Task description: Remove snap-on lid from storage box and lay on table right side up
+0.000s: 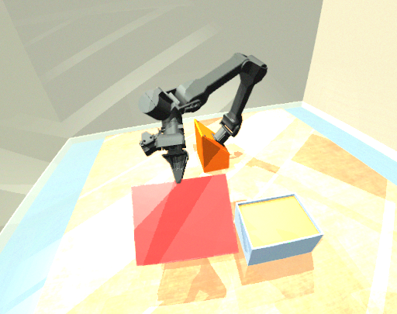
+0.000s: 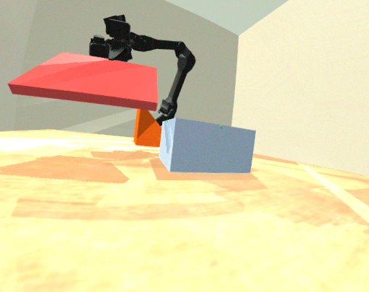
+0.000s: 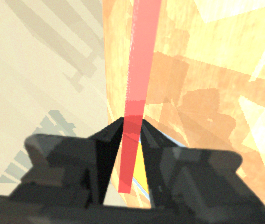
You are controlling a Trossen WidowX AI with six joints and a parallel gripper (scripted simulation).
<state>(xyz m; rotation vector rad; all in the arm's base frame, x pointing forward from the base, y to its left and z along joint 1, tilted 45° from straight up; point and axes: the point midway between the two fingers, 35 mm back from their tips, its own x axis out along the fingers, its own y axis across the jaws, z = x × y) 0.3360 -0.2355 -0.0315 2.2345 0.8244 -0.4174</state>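
The red lid (image 1: 187,219) (image 2: 98,78) (image 3: 142,60) hangs in the air to the left of the box in the top and exterior views, top face up. It is tilted, with its edge far from the gripper lower. My gripper (image 1: 178,181) (image 3: 132,121) is shut on the lid's edge at the back; in the exterior view the fingertips are hidden behind the lid. The light blue storage box (image 1: 285,248) (image 2: 211,146) stands upright and uncovered on the table, its yellow inside (image 3: 141,167) showing. The lid is fully apart from the box.
An orange wedge-shaped block (image 1: 218,157) (image 2: 148,133) stands at the arm's base, behind the lid and the box. The wooden table (image 1: 350,274) (image 2: 170,247) carries shadows below the lid. Grey and cream walls stand behind.
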